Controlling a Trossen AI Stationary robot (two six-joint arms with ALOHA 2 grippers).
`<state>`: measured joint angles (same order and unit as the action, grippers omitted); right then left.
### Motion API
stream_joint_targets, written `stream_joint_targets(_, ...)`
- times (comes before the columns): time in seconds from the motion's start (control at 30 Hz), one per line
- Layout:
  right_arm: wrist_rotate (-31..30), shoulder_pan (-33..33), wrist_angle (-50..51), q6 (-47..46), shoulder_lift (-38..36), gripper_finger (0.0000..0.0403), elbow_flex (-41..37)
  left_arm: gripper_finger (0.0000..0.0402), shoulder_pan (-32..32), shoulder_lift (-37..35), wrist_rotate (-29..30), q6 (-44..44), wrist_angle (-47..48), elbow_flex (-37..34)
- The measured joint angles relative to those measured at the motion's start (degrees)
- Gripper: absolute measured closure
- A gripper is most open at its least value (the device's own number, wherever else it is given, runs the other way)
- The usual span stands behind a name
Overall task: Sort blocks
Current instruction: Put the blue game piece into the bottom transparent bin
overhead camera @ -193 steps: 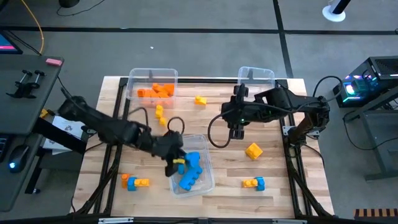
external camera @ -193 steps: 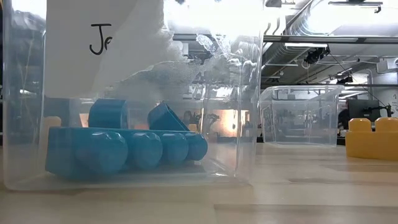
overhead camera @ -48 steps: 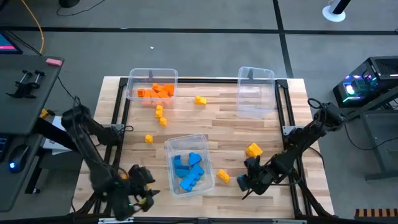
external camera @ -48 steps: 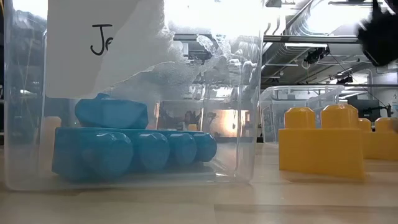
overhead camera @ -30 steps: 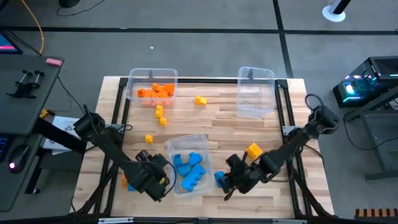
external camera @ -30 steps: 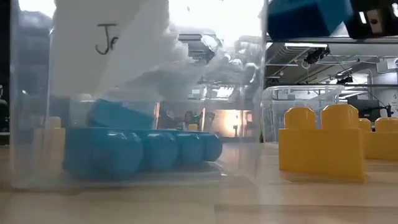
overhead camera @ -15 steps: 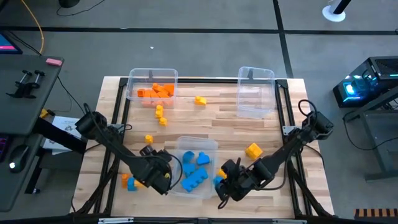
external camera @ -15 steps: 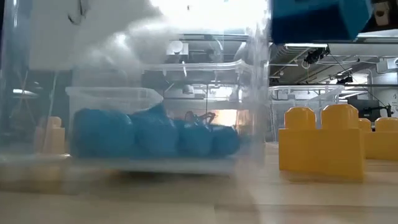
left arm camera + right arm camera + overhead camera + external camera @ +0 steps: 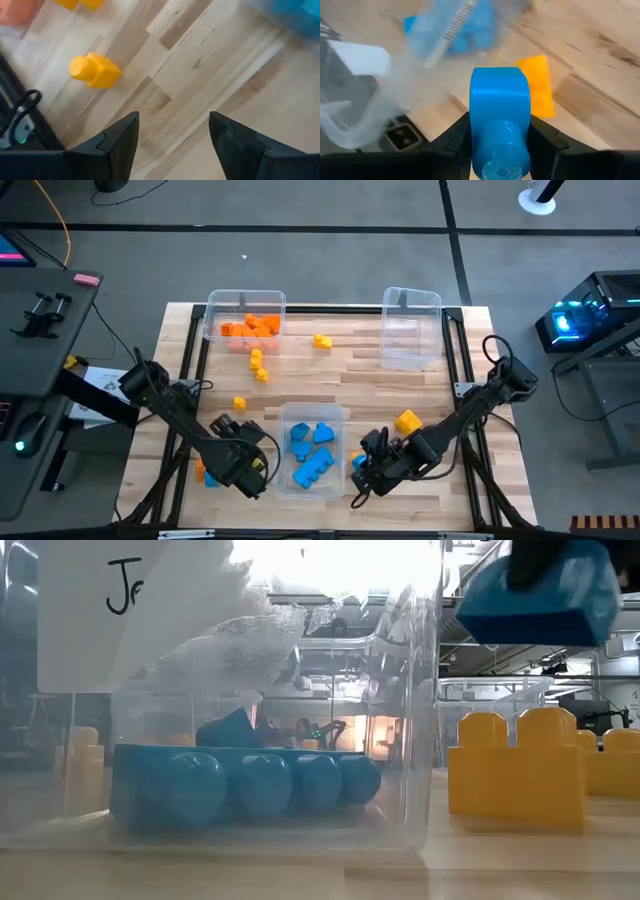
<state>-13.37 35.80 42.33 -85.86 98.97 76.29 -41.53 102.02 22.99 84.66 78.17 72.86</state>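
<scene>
The counter [image 9: 440, 385] carries three clear bins. An orange-filled bin [image 9: 245, 320] and an empty bin [image 9: 412, 330] are set at the far edge, well apart. The blue-filled bin [image 9: 312, 452] is located near the front edge, between the two arms.

The left end effector [image 9: 245, 465] is positioned just beside that bin's left wall – fingers [image 9: 120, 142] spread, nothing held. An orange-and-blue cluster [image 9: 205, 475] is partly hidden beside it.

The right end effector [image 9: 368, 468] is positioned just right of the same bin and is clamped on a blue block [image 9: 500, 115], held clear of the counter.

Loose yellow blocks are scattered on the counter – one [image 9: 407, 421] near the right arm, smaller ones [image 9: 258, 365] near the orange bin.
</scene>
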Motion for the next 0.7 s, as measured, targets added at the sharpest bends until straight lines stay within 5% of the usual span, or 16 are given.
stream_joint_targets(0.23, -0.9, -1.0, 8.8, 0.8, -5.2, 0.0272, 0.0, 0.0174, -2.5, -4.5, -0.1, 3.1, 9.0, 0.0)
stream_joint_targets(0.37, -7.7, -1.5, 7.5, 1.2, -10.7, 0.0272, 0.2, 0.0174, -6.2, -11.7, 1.8, 11.0, 11.4, 0.0)
stream_joint_targets(0.5, -17.6, -2.1, -5.3, 9.6, -12.6, 0.0272, 1.9, 0.0174, -12.6, -18.3, 10.6, 21.0, 8.1, 0.0)
stream_joint_targets(0.7, -14.8, -5.6, -25.4, 23.9, -7.5, 0.0272, 2.6, 0.0174, -21.8, -20.8, 23.2, 27.5, 0.1, 0.0)
